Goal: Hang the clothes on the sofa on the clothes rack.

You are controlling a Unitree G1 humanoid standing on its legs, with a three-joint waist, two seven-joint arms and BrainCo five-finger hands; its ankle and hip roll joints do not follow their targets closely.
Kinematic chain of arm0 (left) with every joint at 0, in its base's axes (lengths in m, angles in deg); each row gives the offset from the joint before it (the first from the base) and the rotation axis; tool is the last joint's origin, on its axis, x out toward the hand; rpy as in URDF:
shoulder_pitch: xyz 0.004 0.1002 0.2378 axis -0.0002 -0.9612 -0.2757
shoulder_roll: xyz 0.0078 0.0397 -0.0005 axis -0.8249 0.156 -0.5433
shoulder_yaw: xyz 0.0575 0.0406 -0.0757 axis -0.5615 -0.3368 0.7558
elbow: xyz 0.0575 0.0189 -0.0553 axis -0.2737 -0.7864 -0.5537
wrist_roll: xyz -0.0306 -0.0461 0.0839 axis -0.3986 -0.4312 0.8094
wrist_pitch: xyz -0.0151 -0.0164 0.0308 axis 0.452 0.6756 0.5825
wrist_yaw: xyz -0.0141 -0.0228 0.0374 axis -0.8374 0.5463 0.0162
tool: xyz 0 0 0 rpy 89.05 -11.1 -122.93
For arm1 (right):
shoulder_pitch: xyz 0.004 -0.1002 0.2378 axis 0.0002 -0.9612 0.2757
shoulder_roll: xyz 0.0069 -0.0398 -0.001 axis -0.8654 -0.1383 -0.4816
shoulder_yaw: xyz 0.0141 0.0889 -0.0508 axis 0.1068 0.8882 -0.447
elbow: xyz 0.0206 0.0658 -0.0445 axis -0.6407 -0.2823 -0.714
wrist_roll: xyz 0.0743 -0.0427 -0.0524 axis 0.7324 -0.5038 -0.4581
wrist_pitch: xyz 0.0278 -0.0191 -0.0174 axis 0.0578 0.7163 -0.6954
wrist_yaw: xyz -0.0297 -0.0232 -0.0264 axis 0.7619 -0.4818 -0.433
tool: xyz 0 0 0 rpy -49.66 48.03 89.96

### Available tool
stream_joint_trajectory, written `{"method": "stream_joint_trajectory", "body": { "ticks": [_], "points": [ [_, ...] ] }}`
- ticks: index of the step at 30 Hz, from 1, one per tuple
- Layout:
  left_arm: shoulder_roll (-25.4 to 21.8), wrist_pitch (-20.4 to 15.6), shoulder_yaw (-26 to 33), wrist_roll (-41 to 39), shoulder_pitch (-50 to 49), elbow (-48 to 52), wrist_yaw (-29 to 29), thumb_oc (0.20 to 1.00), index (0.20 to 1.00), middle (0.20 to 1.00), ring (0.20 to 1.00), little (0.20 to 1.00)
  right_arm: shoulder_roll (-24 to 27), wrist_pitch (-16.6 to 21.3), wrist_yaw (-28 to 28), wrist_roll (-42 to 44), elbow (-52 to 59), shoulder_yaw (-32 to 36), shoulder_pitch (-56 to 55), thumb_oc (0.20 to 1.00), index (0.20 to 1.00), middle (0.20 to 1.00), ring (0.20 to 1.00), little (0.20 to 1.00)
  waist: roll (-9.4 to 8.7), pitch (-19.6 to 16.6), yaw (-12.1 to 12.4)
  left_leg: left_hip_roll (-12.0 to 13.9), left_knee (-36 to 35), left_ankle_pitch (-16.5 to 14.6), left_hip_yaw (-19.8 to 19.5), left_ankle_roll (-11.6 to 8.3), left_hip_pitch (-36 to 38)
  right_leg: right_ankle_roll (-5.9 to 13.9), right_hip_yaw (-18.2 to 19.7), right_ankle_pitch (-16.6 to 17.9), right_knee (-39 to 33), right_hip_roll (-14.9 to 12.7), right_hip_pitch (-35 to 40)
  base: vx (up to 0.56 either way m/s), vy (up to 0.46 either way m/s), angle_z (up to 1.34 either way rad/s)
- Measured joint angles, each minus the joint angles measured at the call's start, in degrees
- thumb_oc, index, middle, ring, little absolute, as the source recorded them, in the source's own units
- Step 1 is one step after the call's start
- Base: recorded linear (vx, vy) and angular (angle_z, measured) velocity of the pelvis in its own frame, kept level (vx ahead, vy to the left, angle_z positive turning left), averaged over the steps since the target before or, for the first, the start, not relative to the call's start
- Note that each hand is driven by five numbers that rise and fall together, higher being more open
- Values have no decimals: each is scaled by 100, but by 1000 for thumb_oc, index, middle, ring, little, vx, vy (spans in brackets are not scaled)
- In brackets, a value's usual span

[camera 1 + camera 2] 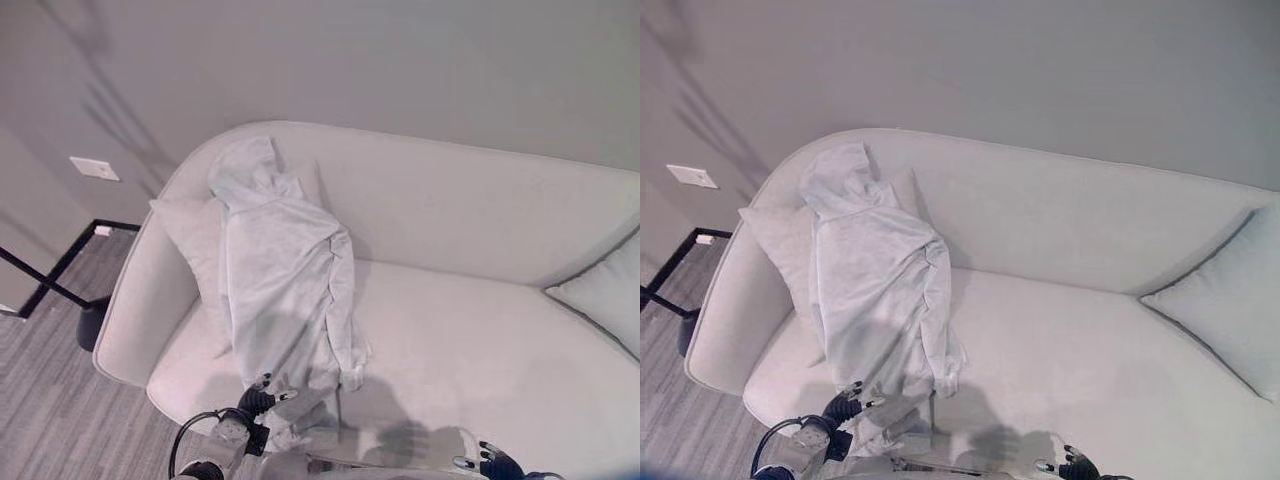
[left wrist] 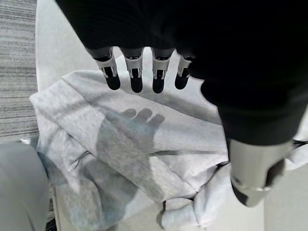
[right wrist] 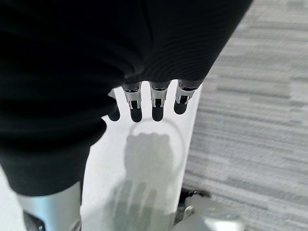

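A pale grey hooded sweatshirt (image 1: 285,285) lies draped over the left backrest and seat of a light sofa (image 1: 470,330), its hood at the top and a sleeve hanging toward the front edge. My left hand (image 1: 262,398) hovers just above the sweatshirt's lower hem, its fingers (image 2: 136,77) straight and apart from the cloth (image 2: 130,144), holding nothing. My right hand (image 1: 497,463) hangs low over the sofa's front edge, with straight fingers (image 3: 156,106) and nothing held. A black rack frame (image 1: 60,270) stands on the floor left of the sofa.
A pale cushion (image 1: 195,235) leans under the sweatshirt at the sofa's left end. Another cushion (image 1: 1230,300) rests at the right end. Grey striped carpet (image 1: 50,410) lies to the left of the sofa. A wall (image 1: 400,60) rises behind.
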Motion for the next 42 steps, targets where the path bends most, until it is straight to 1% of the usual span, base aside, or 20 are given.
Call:
{"method": "stream_joint_trajectory", "body": {
  "ticks": [1, 2, 3, 4, 5, 8, 9, 10, 12, 15, 19, 21, 22, 23, 24, 26, 32, 35, 38, 42],
  "points": [
    [-93, -6, -99, -1, 167, 175, -1, 1000, 1000, 1000, 1000, 1000, -47, 27, -12, 0, -27, -23, 67, 1000, 1000, 1000, 1000, 1000, -52, 78, -29, -75, 624, 122, -273, -293, -554, -293, -175, -255, 510, 1, -345, -48, 114, 95],
    [-110, -15, -128, -2, 405, 226, 0, 1000, 1000, 1000, 1000, 1000, -54, -18, -32, -3, -127, -23, 139, 1000, 1000, 1000, 1000, 1000, -146, 150, -25, -132, 660, 394, -386, -576, -747, -386, -311, -286, 629, -128, -499, 59, 180, 99],
    [-84, -41, -197, -2, 508, 220, 6, 1000, 1000, 1000, 1000, 1000, -44, -36, -24, -4, -340, 2, 252, 1000, 1000, 1000, 1000, 1000, -269, 217, 83, -180, 607, 591, -413, -629, -793, -462, -358, -184, 636, -256, -547, 116, 179, 47],
    [-83, -24, -253, 0, 522, 206, -12, 1000, 1000, 1000, 1000, 1000, -27, -45, -3, -3, -459, 0, 408, 1000, 1000, 1000, 1000, 1000, -385, 275, 137, -149, 710, 378, -432, -465, -811, -394, -433, -9, 408, -390, -439, 149, 211, 39],
    [-79, -4, -282, 0, 524, 246, -21, 1000, 1000, 1000, 1000, 1000, -7, -32, 17, -2, -448, 10, 490, 1000, 1000, 1000, 1000, 1000, -442, 297, 120, -9, 746, 193, -447, -349, -771, -447, -554, 102, 64, -462, -246, 166, 250, 51],
    [28, -31, -276, 2, 401, 311, -26, 1000, 1000, 1000, 1000, 1000, 74, -38, 18, 1, -433, 49, 575, 1000, 1000, 1000, 1000, 1000, -314, 303, 170, 549, 37, 123, -445, -384, -90, -278, -613, 193, -397, -387, 100, 129, 332, 29],
    [55, -27, -280, 2, 328, 338, -28, 1000, 1000, 1000, 1000, 1000, 114, 4, 16, 2, -367, 49, 594, 1000, 1000, 1000, 1000, 1000, -247, 307, 171, 535, -41, 125, -428, -378, 76, -236, -596, 208, -423, -385, 119, 103, 402, -13],
    [72, -15, -412, 16, 286, 348, -25, 1000, 1000, 1000, 1000, 1000, 192, 1, 11, 0, -274, 76, 635, 1000, 1000, 1000, 1000, 1000, -70, 292, 159, 476, -60, 91, -426, -335, 269, -87, -590, 324, -418, -386, 134, 12, 113, -10],
    [125, 11, -422, 107, 357, 274, -52, 1000, 1000, 1000, 1000, 1000, 185, -32, 66, 7, -225, 266, 690, 1000, 1000, 1000, 1000, 1000, 16, 244, 114, 298, -272, -239, -64, -159, 373, 109, -572, 330, -415, -514, -16, -9, 286, -7],
    [-241, 15, -364, 109, 388, 443, -40, 1000, 1000, 1000, 1000, 1000, -41, -32, 82, -3, 41, 202, 777, 1000, 1000, 1000, 1000, 1000, -335, 256, 230, -127, -276, -316, 157, 61, 316, 252, -434, 447, -406, -874, -197, 1, 246, -26],
    [-484, 15, -230, 108, 457, 537, -32, 1000, 1000, 1000, 1000, 1000, -83, -15, 95, -13, 219, 88, 790, 1000, 1000, 1000, 1000, 1000, -411, 250, 225, -320, -276, -382, 196, 247, 326, 369, -379, 456, -92, -992, -373, -8, 94, -5],
    [-592, 16, -191, 106, 459, 554, -30, 1000, 1000, 1000, 1000, 1000, -103, -16, 102, -69, 254, -55, 789, 1000, 1000, 1000, 1000, 1000, -439, 252, 229, -281, -274, -394, 183, 292, 374, 723, -245, 178, 266, -922, -532, 56, -3, 0],
    [-693, 18, -197, 108, 465, 517, -23, 1000, 1000, 1000, 1000, 1000, -102, -25, 119, -170, 238, -294, 737, 1000, 1000, 1000, 1000, 1000, -503, 216, 289, -226, -275, -405, 121, 287, 410, 653, -230, -98, 274, -631, -478, 113, -18, 23],
    [-693, 22, -206, 108, 486, 509, -23, 1000, 1000, 1000, 1000, 1000, -90, -23, 141, -228, 235, -315, 686, 1000, 1000, 1000, 1000, 1000, -500, 216, 284, -239, -275, -398, 36, 278, 412, 584, -218, -87, 125, -609, -335, 130, -28, 47],
    [-702, 27, -199, 110, 415, 707, -39, 1000, 1000, 1000, 1000, 1000, -65, -40, 139, -365, 360, -330, 513, 1000, 1000, 1000, 1000, 1000, -494, 217, 256, -212, -274, -366, -87, 235, 451, 394, -138, 73, -251, -543, -46, 82, -31, 35],
    [-734, 62, -194, 112, 288, 856, -35, 1000, 1000, 1000, 1000, 1000, -18, -39, 145, -552, 632, -345, 515, 1000, 1000, 1000, 1000, 1000, -469, 225, 284, -158, -274, -367, -55, 232, 528, 296, -142, 225, -430, -505, 99, 78, -36, 4],
    [-964, 83, -133, 335, 253, 2215, -55, 1000, 1000, 1000, 1000, 1000, 947, -107, 175, -1058, 2579, -140, 438, 1000, 1000, 1000, 1000, 1000, -443, 235, 241, -86, -276, -355, -73, 167, 525, 276, -170, 239, -461, -430, 104, 36, -2, 0],
    [-1055, 71, 21, 334, 727, 2271, 7, 1000, 1000, 1000, 1000, 1000, 1415, -93, 268, -1195, 2925, -39, 861, 1000, 1000, 1000, 1000, 1000, -484, 247, 228, -73, -277, -322, -81, 117, 369, 329, -177, 250, -460, -423, -49, -11, -1, 0],
    [-1185, 83, -14, 350, 1196, 2257, 108, 1000, 1000, 1000, 1000, 1000, 1442, -119, 352, -1227, 2923, -59, 1322, 1000, 1000, 1000, 1000, 1000, -565, 300, 254, -54, -275, -264, -104, 68, 152, 306, -188, 314, -460, -402, -255, -56, -6, 2],
    [-1419, 55, -219, 350, 2841, 2252, 476, 1000, 1000, 1000, 1000, 1000, 1488, -89, 539, -1081, 2653, -321, 2878, 1000, 1000, 1000, 1000, 1000, -608, 788, 290, -38, -273, -32, -213, 58, -333, 268, -285, 548, -431, -377, -686, -25, -13, 11]
  ]
}}
